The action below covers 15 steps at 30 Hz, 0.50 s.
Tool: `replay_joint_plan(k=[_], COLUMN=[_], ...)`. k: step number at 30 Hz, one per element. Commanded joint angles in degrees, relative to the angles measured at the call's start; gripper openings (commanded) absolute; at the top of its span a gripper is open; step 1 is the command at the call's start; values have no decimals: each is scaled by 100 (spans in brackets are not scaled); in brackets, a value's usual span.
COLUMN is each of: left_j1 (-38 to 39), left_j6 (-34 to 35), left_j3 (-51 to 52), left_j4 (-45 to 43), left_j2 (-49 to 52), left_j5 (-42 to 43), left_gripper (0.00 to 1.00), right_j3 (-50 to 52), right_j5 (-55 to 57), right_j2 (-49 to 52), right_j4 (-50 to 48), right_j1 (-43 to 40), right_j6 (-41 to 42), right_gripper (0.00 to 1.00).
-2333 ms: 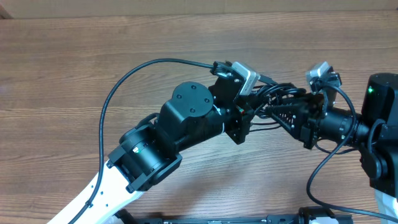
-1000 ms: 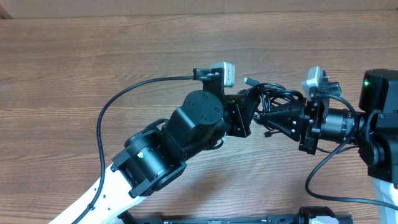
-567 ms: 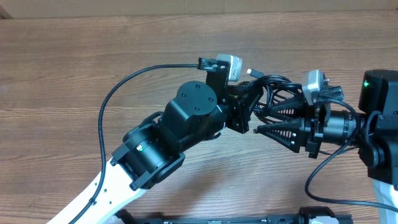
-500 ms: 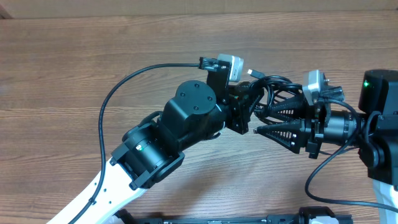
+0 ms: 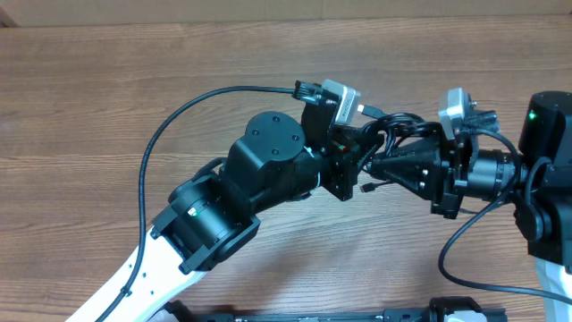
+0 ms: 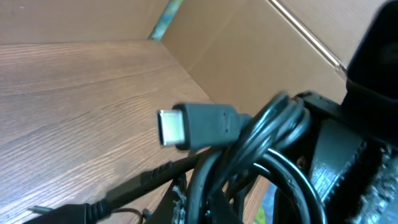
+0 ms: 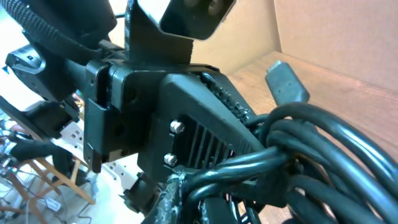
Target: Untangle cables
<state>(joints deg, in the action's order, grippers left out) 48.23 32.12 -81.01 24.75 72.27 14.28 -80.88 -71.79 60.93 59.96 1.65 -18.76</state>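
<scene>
Wood-grain table, cardboard wall behind. The cables are bunched in mid-air between the two wrists, off the surface. One silver-tipped plug sticks out of the bundle. The left gripper is shut, its fingers in among the cables. The right gripper has its fingers drawn together to a point, pinching into the bundle. Wrist views are too close and blurred to trace individual cords.
</scene>
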Motion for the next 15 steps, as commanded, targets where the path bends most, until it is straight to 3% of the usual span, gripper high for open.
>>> replay_joint_plan(k=[1, 3, 4, 5, 7, 8, 15], left_j1=[92, 87, 79, 52, -17, -76, -166], left_j6=[-350, -382, -382, -376, -337, -273, -210], left_j3=[103, 103, 103, 103, 103, 103, 103], left_j4=[179, 177, 170, 157, 155, 155, -15], left_j2=[166, 166, 166, 166, 166, 166, 166], left_j5=[367, 310, 280, 212, 181, 184, 181], left_gripper=[4, 4, 17, 49, 96, 100, 100], right_j3=[-120, -120, -120, -120, -120, -120, -120], right_j5=[-527, -527, -525, -525, -525, -525, -522], right_j2=[-68, -68, -68, -68, -68, -70, -68], right_j4=[-157, -138, -120, -96, -94, -96, 24], right_j1=[94, 94, 96, 96, 96, 96, 96], right_j6=[-52, -55, -63, -98, -120, -122, -293], right_gripper=[4, 4, 4, 4, 4, 4, 4])
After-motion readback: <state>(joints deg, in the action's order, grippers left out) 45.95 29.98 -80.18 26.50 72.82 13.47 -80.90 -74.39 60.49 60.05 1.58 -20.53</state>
